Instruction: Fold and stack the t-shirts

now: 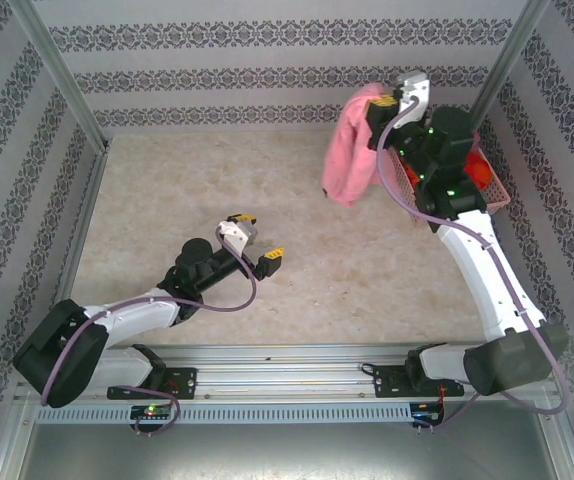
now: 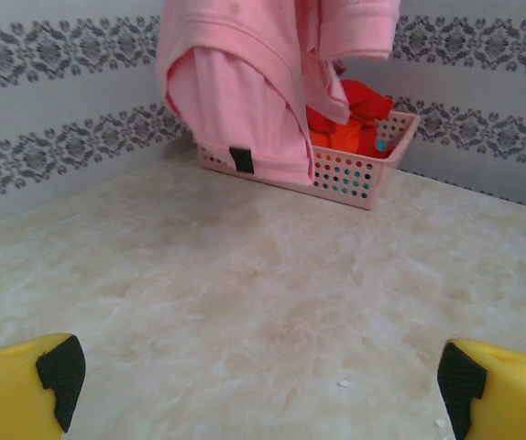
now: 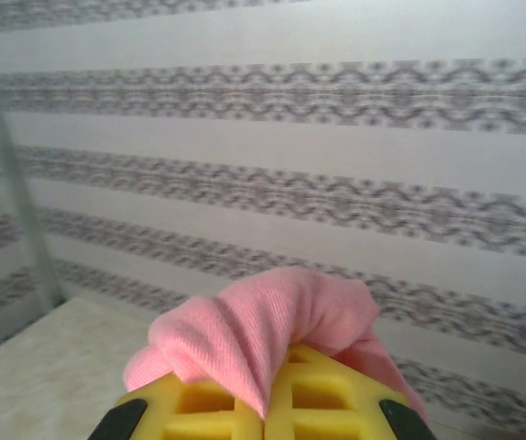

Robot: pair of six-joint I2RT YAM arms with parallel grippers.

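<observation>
The right hand [image 1: 387,100] is clamped on a pink shirt [image 1: 350,150], which hangs above the desk's [image 1: 167,180] far right, in front of the basket [image 2: 355,174]. The right arm [image 1: 472,250] hides most of the basket; an orange-red shirt [image 2: 345,115] peeks out. The left hand [image 1: 258,240] gapes wide and empty over open desk near the centre.

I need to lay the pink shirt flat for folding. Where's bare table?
Bare: the middle and left of the table, between the back wall, the left wall and the open left tool. Crowded: the far right corner, where the pink basket stands and the light pink t-shirt hangs from the shut right tool.
</observation>
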